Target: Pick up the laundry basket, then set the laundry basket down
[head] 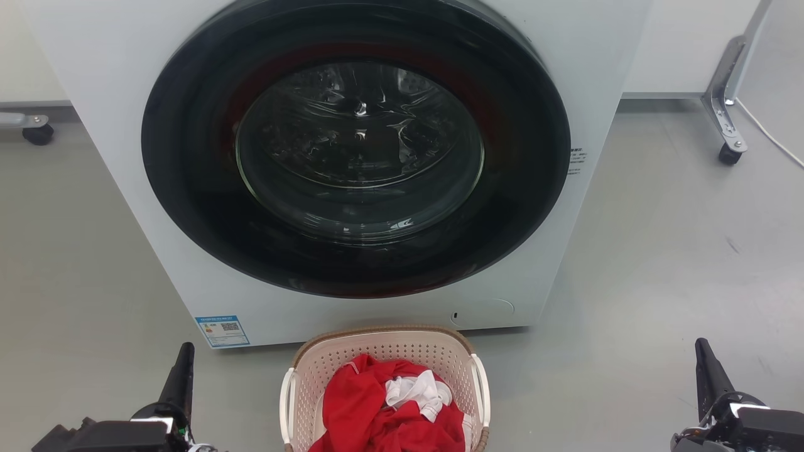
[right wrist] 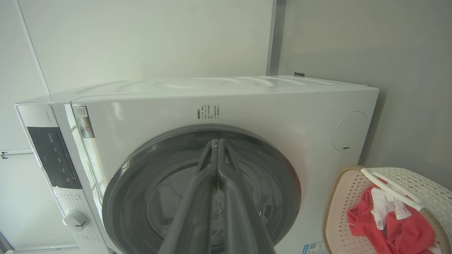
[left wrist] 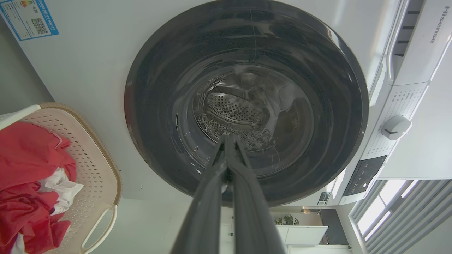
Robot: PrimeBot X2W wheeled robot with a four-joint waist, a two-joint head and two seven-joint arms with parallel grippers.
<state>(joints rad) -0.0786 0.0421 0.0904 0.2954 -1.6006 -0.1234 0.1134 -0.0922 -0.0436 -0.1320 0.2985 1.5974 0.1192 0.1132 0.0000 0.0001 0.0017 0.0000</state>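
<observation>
From my left end effector (head: 185,355) the laundry basket (head: 377,331) lies 3 o'clock, nearer; from right end effector (head: 705,358), 9 o'clock. Both closed, empty.

The one word I can read is the grey brand name "Hisense" (left wrist: 438,24), printed on the top front panel of the big white front-loading washing machine (left wrist: 88,70). A blue-edged paper label (head: 222,331) with a QR code sits at the machine's lower left front corner, its print too small for me. Small dark lines of print (head: 576,162) right of the door are unreadable too.
</observation>
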